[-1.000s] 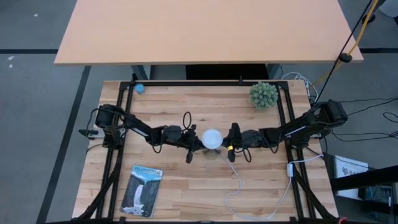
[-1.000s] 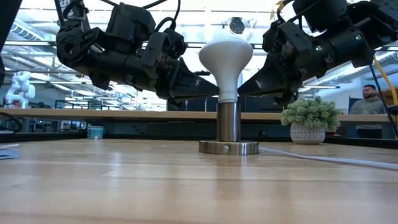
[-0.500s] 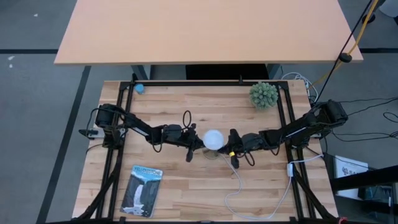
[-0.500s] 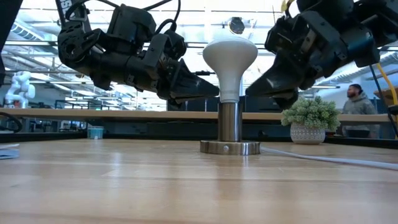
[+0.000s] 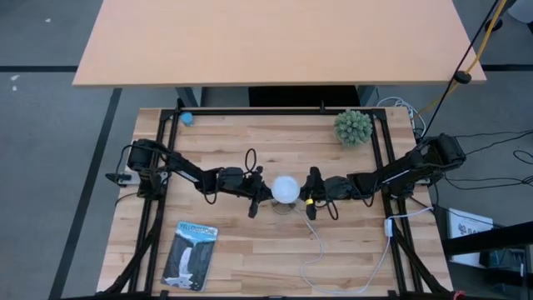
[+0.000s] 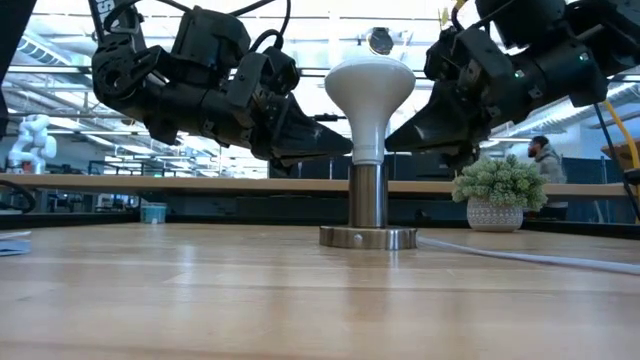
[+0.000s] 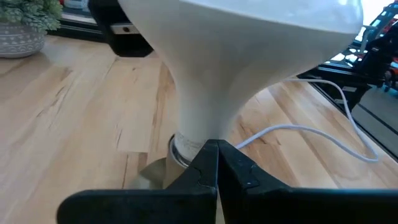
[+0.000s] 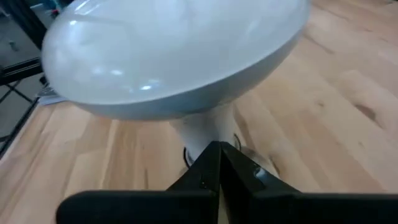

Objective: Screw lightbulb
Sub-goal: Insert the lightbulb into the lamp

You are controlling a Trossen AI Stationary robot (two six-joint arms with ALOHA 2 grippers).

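The white lightbulb (image 5: 286, 189) stands upright, its screw end in the round metal socket base (image 6: 368, 236) at the table's middle. My left gripper (image 6: 345, 152) is shut and comes level from the table's left, its tip at the bulb's neck. My right gripper (image 6: 392, 143) is shut and comes from the table's right, its tip at the other side of the neck. Both tips lie under the dome (image 6: 369, 85). My left gripper touches the left side of the bulb's cone neck (image 7: 199, 127) with the tip of its shut fingers, just above the socket, coming level from the table's left. My right gripper touches the right side of the neck (image 8: 208, 134) with its shut fingertips, slanting down from the table's right. The bulb stays upright in the socket.
A white cord (image 5: 321, 250) runs from the socket base toward the near right. A spiky green plant (image 5: 353, 127) stands at the far right, a packaged item (image 5: 190, 254) lies near left, and a small blue thing (image 5: 186, 118) sits at the far left corner.
My right gripper has drawn a little away from the bulb's neck toward the table's near edge, then come back against it, staying shut. The bulb's dome has shifted slightly toward the table's right.
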